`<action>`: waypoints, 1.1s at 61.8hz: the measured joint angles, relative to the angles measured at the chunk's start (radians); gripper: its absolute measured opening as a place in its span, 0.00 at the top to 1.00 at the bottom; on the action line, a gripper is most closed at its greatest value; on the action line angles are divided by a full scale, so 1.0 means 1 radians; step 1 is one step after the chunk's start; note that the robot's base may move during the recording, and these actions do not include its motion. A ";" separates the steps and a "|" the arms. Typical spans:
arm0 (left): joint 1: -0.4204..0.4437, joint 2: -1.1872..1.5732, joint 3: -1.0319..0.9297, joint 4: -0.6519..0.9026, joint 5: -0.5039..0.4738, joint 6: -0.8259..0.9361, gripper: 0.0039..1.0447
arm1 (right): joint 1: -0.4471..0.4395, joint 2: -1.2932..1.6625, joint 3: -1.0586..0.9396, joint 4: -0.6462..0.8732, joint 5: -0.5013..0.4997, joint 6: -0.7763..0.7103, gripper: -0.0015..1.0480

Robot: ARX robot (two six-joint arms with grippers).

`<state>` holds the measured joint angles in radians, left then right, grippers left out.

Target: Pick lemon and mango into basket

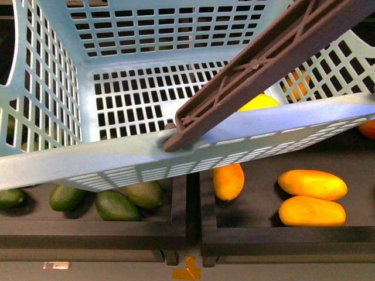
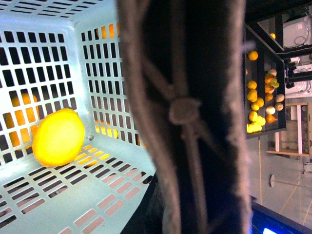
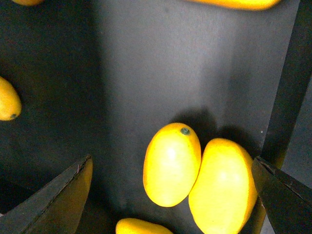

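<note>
Lemon (image 2: pixel 58 137) lies inside the tilted teal basket (image 1: pixel 117 35), on its slotted floor against a side wall. The grey-brown handle (image 1: pixel 263 64) fills the left wrist view; the left claw is not seen, so cannot tell its state. Right claw (image 3: pixel 170 163) is spread apart above a mango (image 3: pixel 170 175) that touches a second mango (image 3: pixel 223 185) near the black tray's (image 3: pixel 146 58) wall.

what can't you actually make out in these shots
Left gripper: none shows; the basket handle fills the left wrist view.
Lemon: front view, mostly behind the handle and basket rim.
Far shelf fruit: left wrist view, too small to name.
Bottom mango: right wrist view, cut by the edge.
</note>
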<state>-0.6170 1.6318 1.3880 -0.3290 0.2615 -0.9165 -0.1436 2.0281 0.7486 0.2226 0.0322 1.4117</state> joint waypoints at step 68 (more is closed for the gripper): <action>0.000 0.000 0.000 0.000 0.000 0.000 0.96 | 0.105 0.228 0.186 -0.010 -0.026 0.118 0.08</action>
<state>-0.6170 1.6318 1.3880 -0.3290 0.2615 -0.9169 -0.0391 2.2559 0.9348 0.2123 0.0067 1.5299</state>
